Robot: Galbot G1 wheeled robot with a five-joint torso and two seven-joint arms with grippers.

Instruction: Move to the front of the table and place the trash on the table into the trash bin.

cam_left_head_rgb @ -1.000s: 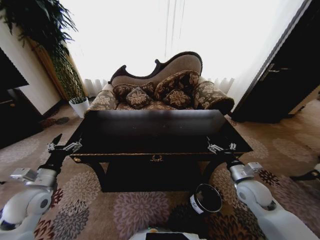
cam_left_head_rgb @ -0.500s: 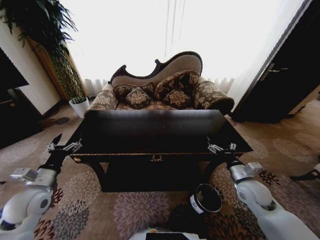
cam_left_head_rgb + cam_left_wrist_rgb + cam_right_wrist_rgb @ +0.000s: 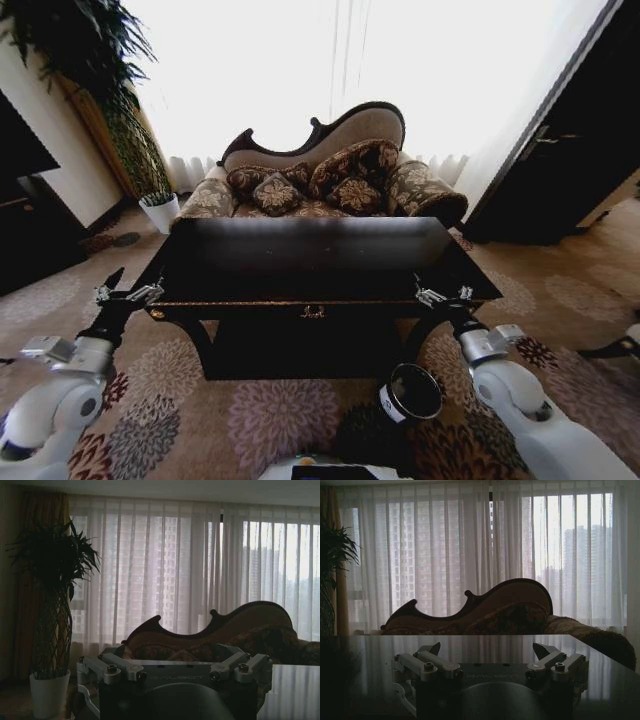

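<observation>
I stand facing the glossy black table (image 3: pixel 310 262), its long front rail just ahead of me. My left gripper (image 3: pixel 128 294) hangs wide open off its left front corner; my right gripper (image 3: pixel 443 295) hangs wide open at its right front corner. The trash bin (image 3: pixel 410 394) sits on the carpet below my right arm.

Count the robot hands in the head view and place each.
2. The left hand is at the front left corner of the table; the right hand at its front right corner, both open.
</observation>
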